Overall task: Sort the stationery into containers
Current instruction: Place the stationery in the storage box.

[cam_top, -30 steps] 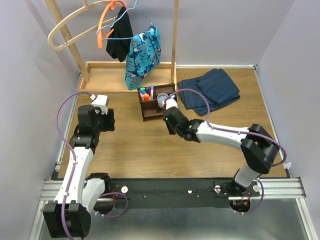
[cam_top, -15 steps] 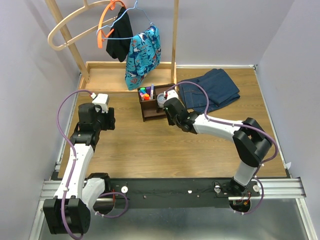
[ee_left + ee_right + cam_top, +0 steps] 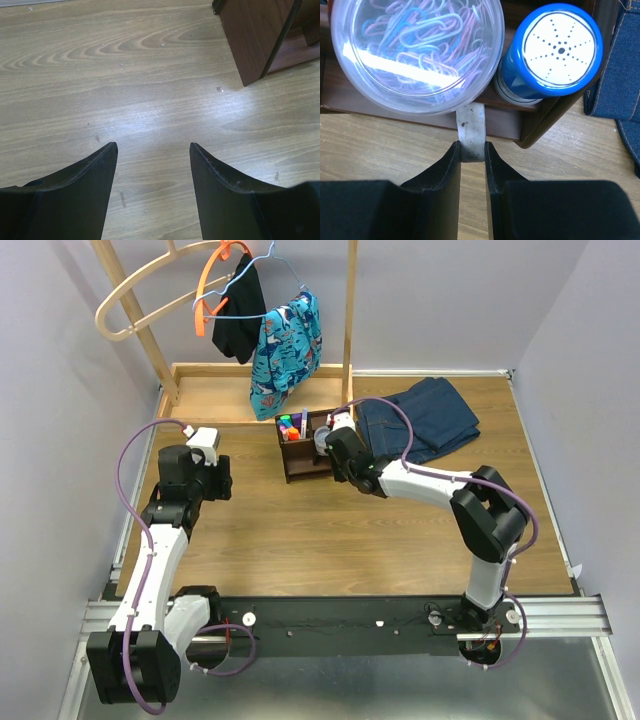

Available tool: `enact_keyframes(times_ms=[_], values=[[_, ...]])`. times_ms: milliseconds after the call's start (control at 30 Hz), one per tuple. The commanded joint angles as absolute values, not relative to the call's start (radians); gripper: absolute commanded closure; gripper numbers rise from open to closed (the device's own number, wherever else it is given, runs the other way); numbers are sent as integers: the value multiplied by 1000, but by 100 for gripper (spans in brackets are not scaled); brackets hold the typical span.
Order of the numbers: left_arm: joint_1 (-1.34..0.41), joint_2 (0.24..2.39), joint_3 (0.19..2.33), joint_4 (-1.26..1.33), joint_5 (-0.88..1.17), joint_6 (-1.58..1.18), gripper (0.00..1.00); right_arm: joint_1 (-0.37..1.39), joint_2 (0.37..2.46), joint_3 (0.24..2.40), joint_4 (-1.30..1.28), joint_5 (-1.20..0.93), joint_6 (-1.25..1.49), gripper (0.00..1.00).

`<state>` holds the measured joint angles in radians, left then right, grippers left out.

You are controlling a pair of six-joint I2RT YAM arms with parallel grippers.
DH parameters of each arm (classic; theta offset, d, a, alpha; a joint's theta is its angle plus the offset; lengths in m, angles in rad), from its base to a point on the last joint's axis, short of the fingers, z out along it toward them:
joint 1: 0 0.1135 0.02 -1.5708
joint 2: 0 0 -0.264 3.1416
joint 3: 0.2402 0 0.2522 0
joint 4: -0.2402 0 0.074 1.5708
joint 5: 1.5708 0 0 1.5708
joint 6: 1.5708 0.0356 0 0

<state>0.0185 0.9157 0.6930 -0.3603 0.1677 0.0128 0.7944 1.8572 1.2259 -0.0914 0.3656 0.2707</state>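
Observation:
The dark brown organiser (image 3: pixel 300 458) stands at the table's middle back, with coloured markers (image 3: pixel 290 425) upright in its rear compartments. In the right wrist view the clear round tub (image 3: pixel 417 50) of paper clips and the blue-capped grey bottle (image 3: pixel 555 50) sit in the organiser (image 3: pixel 540 120). My right gripper (image 3: pixel 472 150) is shut on the small white eraser (image 3: pixel 471 127), holding it just at the organiser's front wall, below the tub. In the top view the right gripper (image 3: pixel 332 440) is over the organiser's right side. My left gripper (image 3: pixel 152 146) is open and empty above bare table, left of the organiser (image 3: pixel 255 40).
Folded blue jeans (image 3: pixel 420 422) lie right of the organiser. A large pale wooden tray (image 3: pixel 235 395) with tall posts and hanging clothes (image 3: pixel 285 340) stands at the back. The left gripper (image 3: pixel 205 465) is over the table's left side.
My right gripper has moved toward the organiser, from in front of it to over its right side. The left arm has barely moved.

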Motion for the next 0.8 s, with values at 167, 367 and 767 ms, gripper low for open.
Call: enact_keyframes(times_ms=[167, 367, 767], values=[[23, 928, 698, -336, 190, 5, 31, 788, 1896, 1266, -43, 371, 291, 90], [25, 928, 696, -341, 192, 3, 31, 787, 1910, 1276, -18, 374, 293, 90], [23, 923, 695, -348, 192, -23, 31, 779, 1930, 1290, -9, 380, 288, 70]])
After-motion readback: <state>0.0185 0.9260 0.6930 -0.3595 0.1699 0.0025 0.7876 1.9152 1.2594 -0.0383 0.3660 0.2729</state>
